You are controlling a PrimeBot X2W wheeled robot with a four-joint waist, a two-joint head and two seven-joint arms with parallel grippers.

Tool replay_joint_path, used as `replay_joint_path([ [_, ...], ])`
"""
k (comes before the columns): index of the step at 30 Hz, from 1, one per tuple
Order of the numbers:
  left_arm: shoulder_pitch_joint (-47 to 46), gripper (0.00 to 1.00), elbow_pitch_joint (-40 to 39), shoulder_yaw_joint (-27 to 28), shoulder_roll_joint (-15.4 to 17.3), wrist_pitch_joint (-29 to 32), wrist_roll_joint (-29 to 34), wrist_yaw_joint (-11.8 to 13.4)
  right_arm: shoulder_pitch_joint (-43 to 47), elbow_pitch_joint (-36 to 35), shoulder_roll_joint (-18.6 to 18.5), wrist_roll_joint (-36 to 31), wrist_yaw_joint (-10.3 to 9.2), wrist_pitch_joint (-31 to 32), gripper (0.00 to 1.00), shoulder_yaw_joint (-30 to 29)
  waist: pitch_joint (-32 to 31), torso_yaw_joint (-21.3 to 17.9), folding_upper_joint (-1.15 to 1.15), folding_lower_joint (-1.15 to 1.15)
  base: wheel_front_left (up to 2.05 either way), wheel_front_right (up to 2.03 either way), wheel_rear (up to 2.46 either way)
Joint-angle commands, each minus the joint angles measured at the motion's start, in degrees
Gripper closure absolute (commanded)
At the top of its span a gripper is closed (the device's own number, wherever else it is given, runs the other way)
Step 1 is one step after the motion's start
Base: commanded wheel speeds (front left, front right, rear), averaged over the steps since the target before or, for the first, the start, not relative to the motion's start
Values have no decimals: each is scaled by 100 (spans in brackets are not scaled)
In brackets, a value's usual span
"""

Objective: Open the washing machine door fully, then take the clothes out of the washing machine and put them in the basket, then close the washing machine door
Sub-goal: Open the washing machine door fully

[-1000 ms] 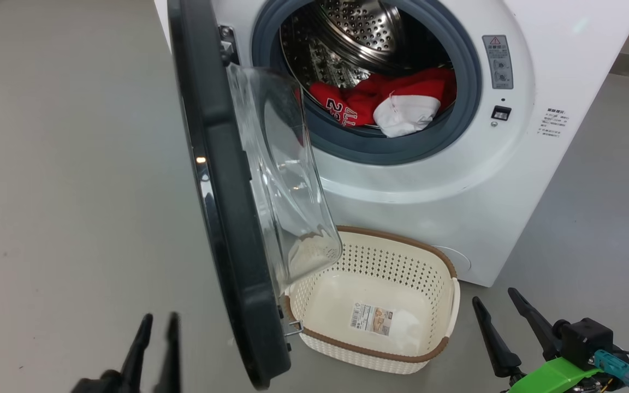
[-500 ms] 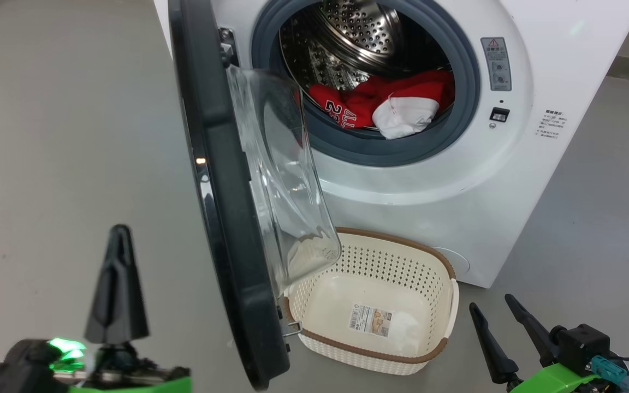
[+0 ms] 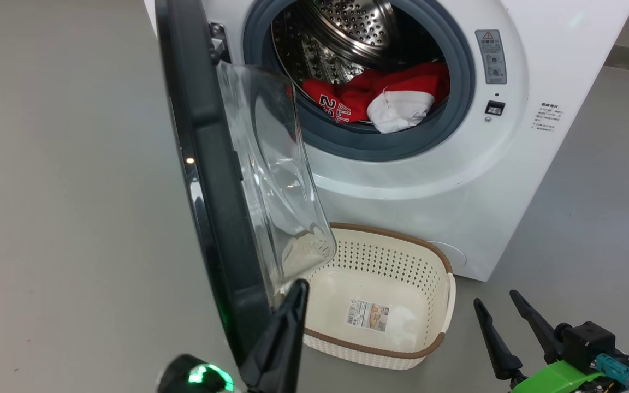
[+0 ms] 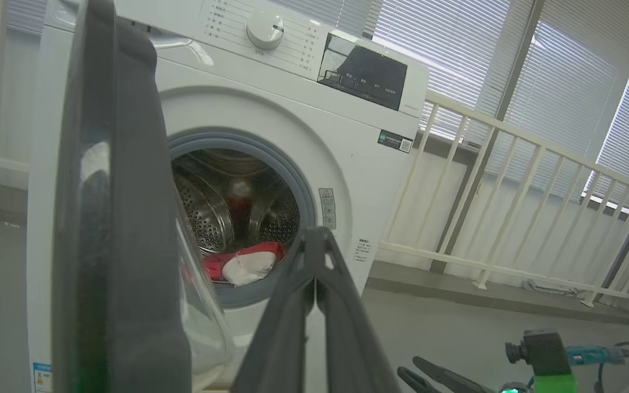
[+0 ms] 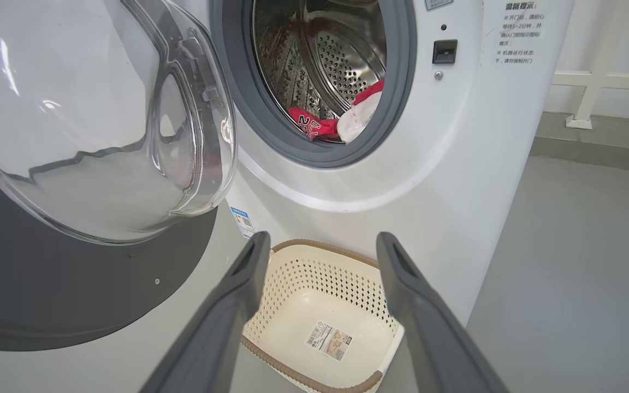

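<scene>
Step one, opening: washing machine door (image 3: 205,164) stands part-open, edge-on. Left gripper (image 3: 297,289) is closed and empty, by the door's lower inner edge. Right gripper (image 3: 496,299) is wide open, idle. Clothes (image 3: 369,101) lie inside washing machine (image 3: 456,180); basket (image 3: 440,262) is empty. Next, probably: push door wider.

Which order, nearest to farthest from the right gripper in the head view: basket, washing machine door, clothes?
1. basket: low, just left of the right gripper.
2. washing machine door: swung out, farther left, past the basket.
3. clothes: up inside the drum, farthest.
</scene>
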Motion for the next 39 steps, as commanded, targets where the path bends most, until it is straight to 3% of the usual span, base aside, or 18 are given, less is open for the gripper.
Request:
replay_joint_path([
  [1,-50,100,-20,99,11,-28,-115,47,-135,-152,-71,-101,35,-53,0,99,8,-12,0,0,0,0,0],
  [14,-225,100,1397,-48,11,-28,-710,324,-195,-170,-59,-107,35,-53,0,91,93,-37,0,0,0,0,0],
  [39,68,100,1529,641,11,-28,-558,456,-159,-182,-35,-112,35,-53,0,105,88,179,0,0,0,0,0],
])
